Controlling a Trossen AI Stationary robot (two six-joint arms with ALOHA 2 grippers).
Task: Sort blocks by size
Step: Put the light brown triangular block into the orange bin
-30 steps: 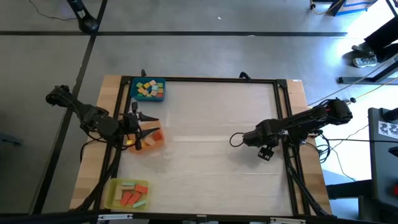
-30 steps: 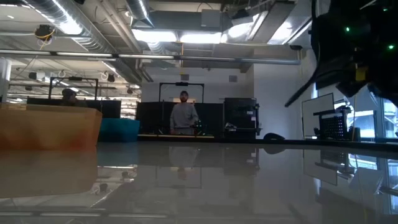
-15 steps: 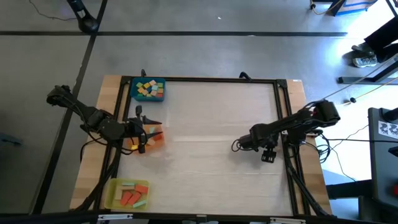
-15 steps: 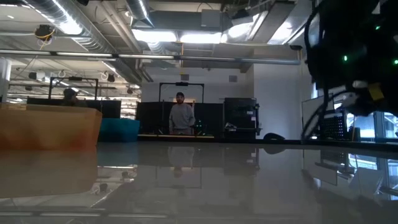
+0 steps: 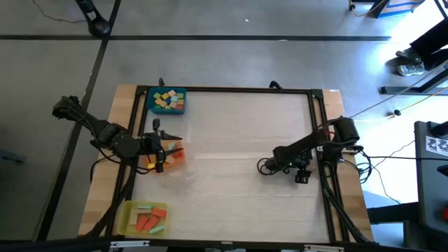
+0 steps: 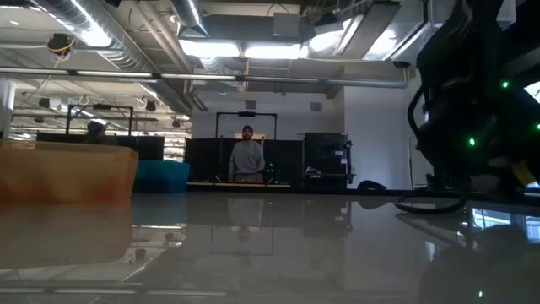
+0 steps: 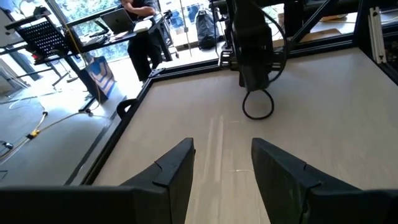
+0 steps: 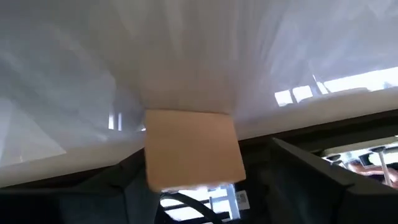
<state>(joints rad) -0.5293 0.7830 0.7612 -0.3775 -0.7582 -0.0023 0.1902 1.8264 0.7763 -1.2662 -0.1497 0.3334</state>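
Observation:
Small coloured blocks lie in the blue tray [image 5: 166,100] at the far left and in the yellow tray [image 5: 143,217] at the near left. The orange tray [image 5: 175,155] sits between them, half hidden under my left gripper [image 5: 166,145]. That gripper hovers above it, open, with nothing between its fingers [image 7: 222,177]. My right gripper [image 5: 268,166] is low over the table's right half, pointing slantwise down, jaws wide. In the right wrist view a tan-orange block [image 8: 193,149] shows between its fingers. My right gripper has the tan-orange block [image 8: 193,149] between its spread fingers. The picture is blurred, and I cannot tell whether either finger touches it. I also cannot tell whether the block lies on the table or hangs clear.
A black frame rail [image 5: 318,126] runs around the pale table top. A cable loop [image 7: 258,106] hangs beside the right gripper. Bare table lies between the two arms [image 5: 224,154]. A person [image 6: 247,156] stands far back in the room.
My right arm has folded down, and its gripper has sunk close to the table top. It has drifted a little toward the near edge while the wrist rolled. The trays and their blocks have stayed where they were.

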